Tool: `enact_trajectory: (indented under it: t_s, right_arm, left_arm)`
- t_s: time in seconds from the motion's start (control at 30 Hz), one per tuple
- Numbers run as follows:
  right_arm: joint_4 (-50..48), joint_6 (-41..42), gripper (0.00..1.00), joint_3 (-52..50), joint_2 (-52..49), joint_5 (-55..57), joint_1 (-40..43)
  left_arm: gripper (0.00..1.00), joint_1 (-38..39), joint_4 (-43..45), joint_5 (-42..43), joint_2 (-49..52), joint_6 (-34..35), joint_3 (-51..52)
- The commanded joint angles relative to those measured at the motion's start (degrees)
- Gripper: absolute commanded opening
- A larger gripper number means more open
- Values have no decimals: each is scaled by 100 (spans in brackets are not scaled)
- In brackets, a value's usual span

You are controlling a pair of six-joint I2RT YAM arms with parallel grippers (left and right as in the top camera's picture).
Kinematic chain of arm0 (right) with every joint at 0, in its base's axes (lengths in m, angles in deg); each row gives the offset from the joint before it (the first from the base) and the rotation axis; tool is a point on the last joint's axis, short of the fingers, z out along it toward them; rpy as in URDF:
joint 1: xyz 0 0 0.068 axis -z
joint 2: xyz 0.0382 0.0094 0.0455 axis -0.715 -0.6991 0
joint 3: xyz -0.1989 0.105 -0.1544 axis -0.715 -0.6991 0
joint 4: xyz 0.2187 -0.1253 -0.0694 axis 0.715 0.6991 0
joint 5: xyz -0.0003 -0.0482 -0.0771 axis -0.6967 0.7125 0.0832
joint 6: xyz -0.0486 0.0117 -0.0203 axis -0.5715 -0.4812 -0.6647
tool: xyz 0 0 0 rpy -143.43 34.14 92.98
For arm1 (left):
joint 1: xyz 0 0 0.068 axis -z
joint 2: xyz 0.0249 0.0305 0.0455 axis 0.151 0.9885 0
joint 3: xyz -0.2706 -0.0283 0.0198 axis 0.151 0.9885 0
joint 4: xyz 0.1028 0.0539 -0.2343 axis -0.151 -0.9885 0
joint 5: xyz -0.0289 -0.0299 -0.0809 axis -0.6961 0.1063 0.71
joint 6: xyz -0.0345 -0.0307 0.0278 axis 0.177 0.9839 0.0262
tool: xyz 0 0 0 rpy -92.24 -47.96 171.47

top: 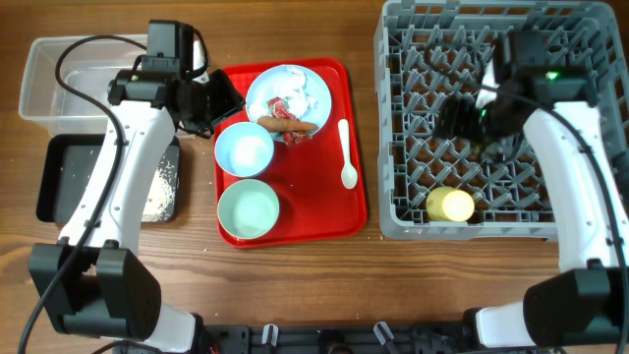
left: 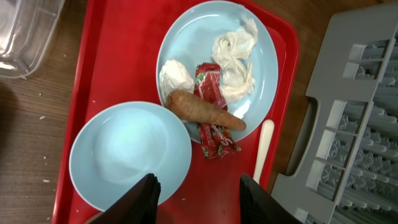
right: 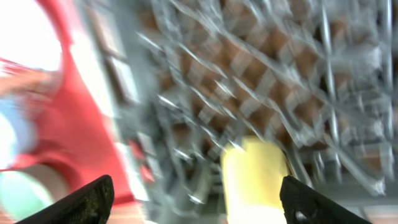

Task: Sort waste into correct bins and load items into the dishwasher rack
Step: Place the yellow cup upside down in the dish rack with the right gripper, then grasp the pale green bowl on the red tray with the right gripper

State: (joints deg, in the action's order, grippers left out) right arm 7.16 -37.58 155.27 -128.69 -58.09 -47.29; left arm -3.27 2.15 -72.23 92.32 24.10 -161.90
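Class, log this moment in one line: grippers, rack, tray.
left gripper open, empty, over red tray | right gripper open, empty, over rack | rack holds yellow cup | red tray: plate with waste, blue bowl, mint bowl, spoon

- Pale blue plate (top: 263, 90) sat at far end of red tray (top: 334, 211).
- On plate: brown carrot, red-and-white wrapper (left: 210, 84) partly under it, crumpled white tissue bits (left: 231, 53).
- Blue bowl (top: 244, 149) upright, rim against plate's near edge.
- Mint bowl (top: 248, 209) upright, just nearer on same tray.
- White spoon (top: 346, 152) lay flat on tray's right side, scoop end nearer.
- Yellow cup (top: 450, 205) lay inside grey rack (top: 393, 118) by front wall, standing on end.
- Loose rice (top: 162, 187) was scattered in black tray (top: 54, 177).
- Clear tub (top: 39, 88) stood just behind black tray.
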Motion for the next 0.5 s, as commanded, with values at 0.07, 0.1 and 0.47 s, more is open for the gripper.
enact_trajectory:
  t_s: [0.07,0.1,0.47]
  right_arm:
    - [-994,-186,82,616,-70,-1202,-675]
    - [-1163,-122,82,616,-111,-1200,-883]
    - [-1902,376,76,612,-1639,-940,-2970]
  left_arm:
    - [44,0,44,-74,-98,-109,-81]
    - [45,0,42,-74,-98,-109,-81]
    - [53,-723,345,-157,-98,260,-81]
